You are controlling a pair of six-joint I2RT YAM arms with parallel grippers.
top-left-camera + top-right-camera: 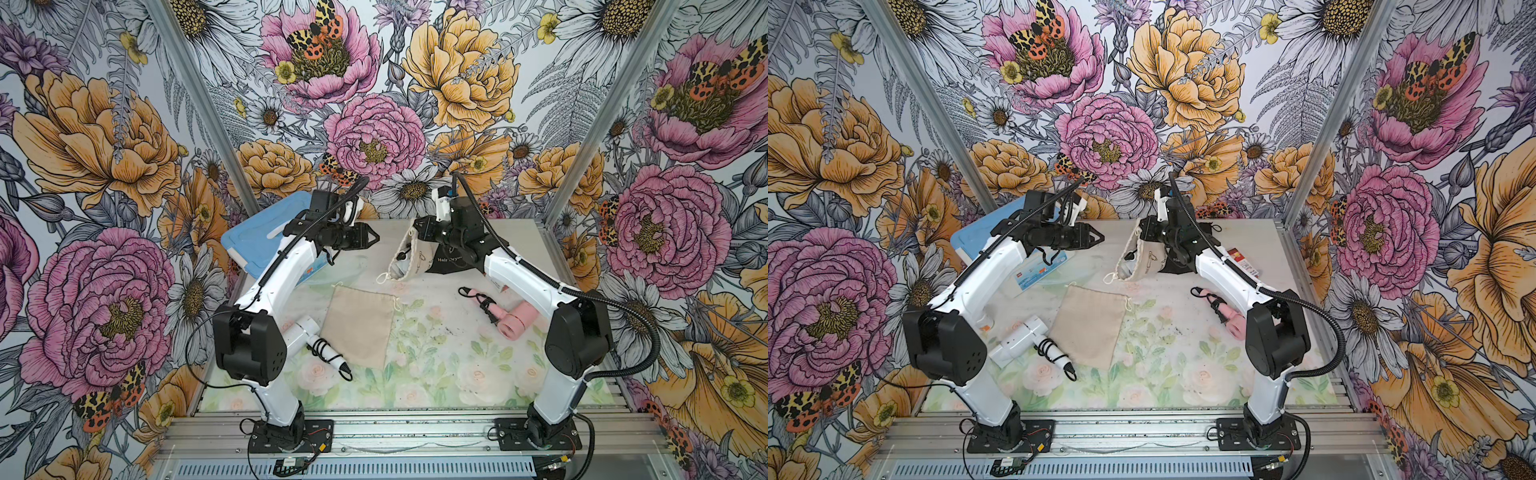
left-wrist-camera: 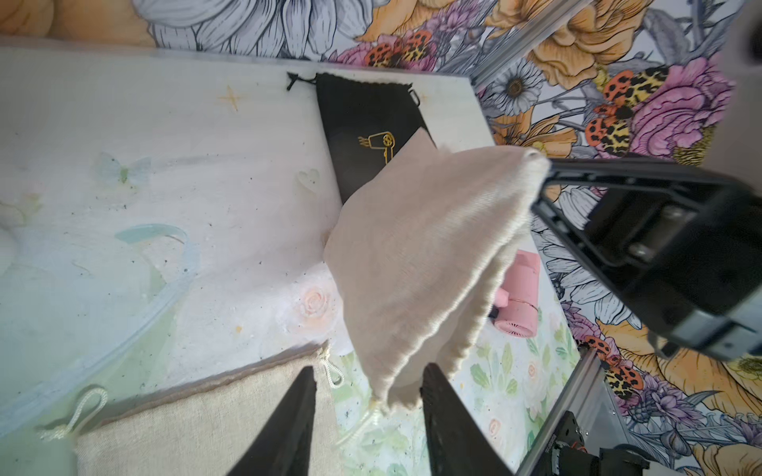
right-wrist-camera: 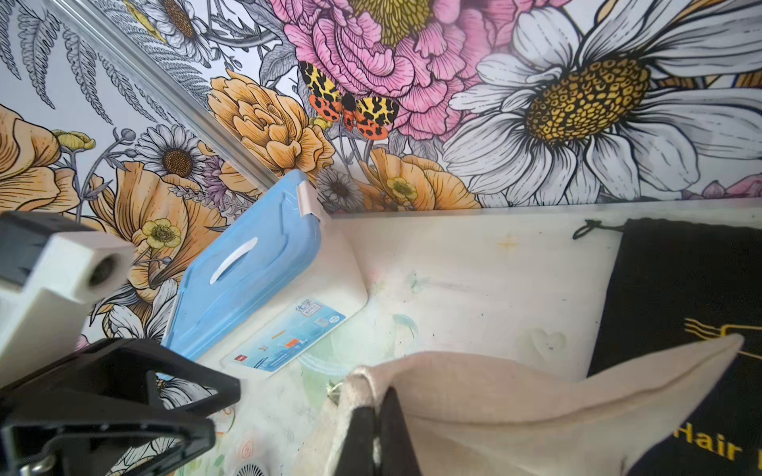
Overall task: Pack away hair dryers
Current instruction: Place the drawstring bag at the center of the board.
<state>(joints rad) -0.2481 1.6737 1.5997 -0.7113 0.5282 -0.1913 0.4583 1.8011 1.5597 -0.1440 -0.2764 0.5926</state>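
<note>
The hair dryers are split up. The white hair dryer (image 1: 305, 332) lies on the surface (image 1: 436, 365) by the left arm's elbow, just beside a flat beige pouch (image 1: 359, 324), and the pink hair dryer (image 1: 517, 320) lies over by the right arm. What I take for a third dryer (image 1: 399, 262) shows dimly in the gaping mouth of a raised beige pouch (image 1: 405, 249), which hangs above the far end of the surface in front of a black pouch (image 1: 451, 262). The right hand (image 3: 375, 428) is pinched tight on that pouch's rim at one spot and carries all of it. The left hand (image 2: 368, 369) stands partly open close to the low end of the rim and grips nothing. That single pinch is what worries me. The mouth sags wide and faces sideways, so any tilt or swing could let the load slide out and drop. The weave could also creep out of the pinch under the weight. The left hand's spread fingers (image 2: 443, 408) sit near the dangling drawstring (image 1: 384, 277) and could snag it on a careless move. A dropped pouch could land on the flat one or knock the pink dryer.
</note>
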